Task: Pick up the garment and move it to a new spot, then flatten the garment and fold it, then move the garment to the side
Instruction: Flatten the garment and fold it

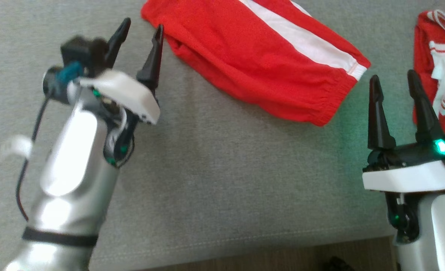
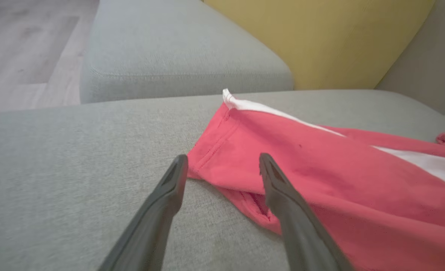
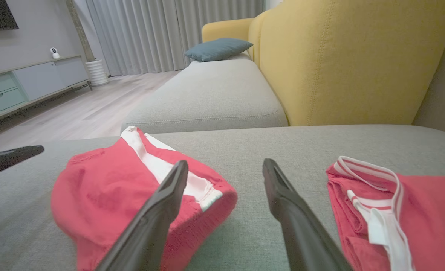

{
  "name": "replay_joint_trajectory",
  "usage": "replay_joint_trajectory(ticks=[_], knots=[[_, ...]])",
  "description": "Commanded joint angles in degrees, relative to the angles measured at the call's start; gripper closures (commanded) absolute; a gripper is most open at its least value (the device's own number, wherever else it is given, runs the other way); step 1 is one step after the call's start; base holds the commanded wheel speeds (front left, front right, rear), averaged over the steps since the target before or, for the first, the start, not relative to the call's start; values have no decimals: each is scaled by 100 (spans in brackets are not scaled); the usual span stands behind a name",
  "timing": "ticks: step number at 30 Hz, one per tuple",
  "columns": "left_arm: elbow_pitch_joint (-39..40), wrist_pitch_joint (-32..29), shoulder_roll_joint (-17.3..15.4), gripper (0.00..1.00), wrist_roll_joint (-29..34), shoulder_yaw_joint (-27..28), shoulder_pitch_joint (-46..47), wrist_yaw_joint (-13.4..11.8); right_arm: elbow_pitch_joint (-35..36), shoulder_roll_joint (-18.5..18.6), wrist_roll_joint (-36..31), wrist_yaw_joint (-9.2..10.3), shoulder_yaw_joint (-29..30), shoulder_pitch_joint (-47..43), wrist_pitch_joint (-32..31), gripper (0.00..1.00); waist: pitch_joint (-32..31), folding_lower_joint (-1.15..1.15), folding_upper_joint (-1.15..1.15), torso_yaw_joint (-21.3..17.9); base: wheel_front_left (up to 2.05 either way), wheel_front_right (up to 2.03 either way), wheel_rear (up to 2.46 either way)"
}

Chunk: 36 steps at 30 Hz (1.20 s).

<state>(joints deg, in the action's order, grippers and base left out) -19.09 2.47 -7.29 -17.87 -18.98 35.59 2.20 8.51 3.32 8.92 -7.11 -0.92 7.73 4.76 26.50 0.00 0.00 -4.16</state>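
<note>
A red garment with a white stripe [image 1: 260, 56] lies folded on the grey sofa seat [image 1: 214, 169], at the top middle of the head view. My left gripper [image 1: 141, 32] stands open just left of its near corner, which sits between the fingertips in the left wrist view [image 2: 222, 162]. The garment [image 2: 320, 177] spreads to the right there. My right gripper [image 1: 393, 81] is open near the elasticated end, with bare cushion between its fingers. The right wrist view has the garment [image 3: 109, 192] left of the right gripper [image 3: 226, 167].
A second red garment with white cords [image 1: 439, 64] lies at the right edge, also in the right wrist view [image 3: 399, 214]. A yellow backrest [image 3: 343, 60] rises behind the seat. The cushion's front edge and wooden floor [image 1: 267, 259] run along the bottom.
</note>
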Motion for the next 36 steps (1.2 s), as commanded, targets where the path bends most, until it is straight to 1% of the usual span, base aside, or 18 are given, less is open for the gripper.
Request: replay_joint_trajectory(ticks=[1,7,11,14,15,16,17,21,24,27,31,32,36], knots=[[-28,-101,-112,0,-35,154,237,49,201,-22,-30,-37,-138,105,7,0,133,0,0,-138,0,0,0],[-1425,-521,-231,0,-148,135,1301,278,108,-33,53,-37,-162,154,109,0,344,0,0,-373,0,0,0],[-2204,-745,-271,0,-139,43,1742,342,8,-38,119,-37,-202,182,177,0,376,0,0,-456,0,0,0],[-2696,-1069,-273,0,-108,-66,1970,363,-44,-41,138,-37,-215,203,215,0,373,0,0,-482,0,0,0],[-2815,-1163,-262,18,-114,-107,2028,381,-59,-41,146,-37,-217,208,223,0,369,0,0,-487,0,0,0],[-2912,-1240,-270,71,-82,-169,2083,394,-69,-42,151,-37,-218,211,231,0,365,0,0,-489,0,0,0],[-2988,-1294,-269,100,-66,-219,2126,406,-79,-42,160,-37,-217,213,239,0,360,0,0,-489,0,0,0],[-3085,-1275,-274,100,40,-397,2212,418,-104,-43,216,-37,-189,200,259,0,327,0,0,-449,0,0,0],[-2975,-1004,-280,100,74,-393,2127,267,-110,-43,226,-37,-151,162,244,0,268,0,0,-364,0,0,0],[-2749,-753,-280,100,-34,-302,1790,157,-119,-44,203,-37,-134,106,205,0,152,0,0,-258,0,0,0],[-2155,-468,-343,100,-235,-123,1032,-34,-120,-44,176,-37,-123,6,123,0,-65,0,0,-61,0,0,0],[-1749,-411,-370,100,-331,-58,570,-132,-114,-44,161,-37,-87,-61,70,0,-171,0,0,54,0,0,0],[-821,-475,-432,100,-511,30,-449,-362,-105,-44,133,-37,-52,-184,-43,0,-386,0,0,222,0,0,0]])
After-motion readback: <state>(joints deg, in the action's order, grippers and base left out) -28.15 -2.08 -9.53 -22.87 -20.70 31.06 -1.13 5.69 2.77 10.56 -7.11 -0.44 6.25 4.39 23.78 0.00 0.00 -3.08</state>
